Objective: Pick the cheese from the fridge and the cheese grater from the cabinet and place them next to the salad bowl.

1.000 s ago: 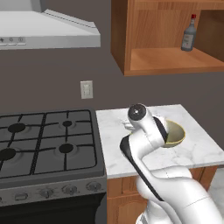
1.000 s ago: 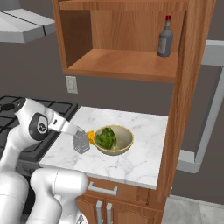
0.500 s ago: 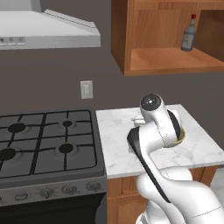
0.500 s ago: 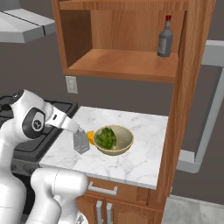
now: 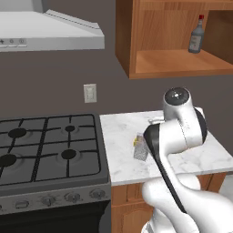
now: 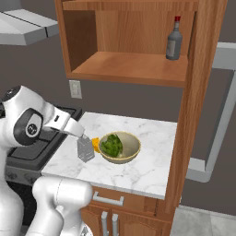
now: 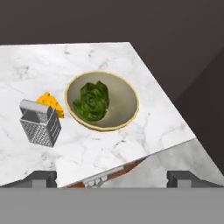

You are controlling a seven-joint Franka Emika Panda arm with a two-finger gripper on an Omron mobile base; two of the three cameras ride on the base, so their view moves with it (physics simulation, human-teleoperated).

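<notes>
Small yellow-orange cheese wedge lies on the white marble counter, just left of the round pale-beige salad bowl of green leaves. The grey metal box grater stands upright just beside the wedge, on its near side. Both appear placed.

Handling, judged: wedge light, slightly soft, best pinched across its flat faces. Grater stiff, rough-faced, top-tapered; grasp at the handle or narrow sides.

Two-finger gripper spread wide, empty, above the counter's near edge.
</notes>
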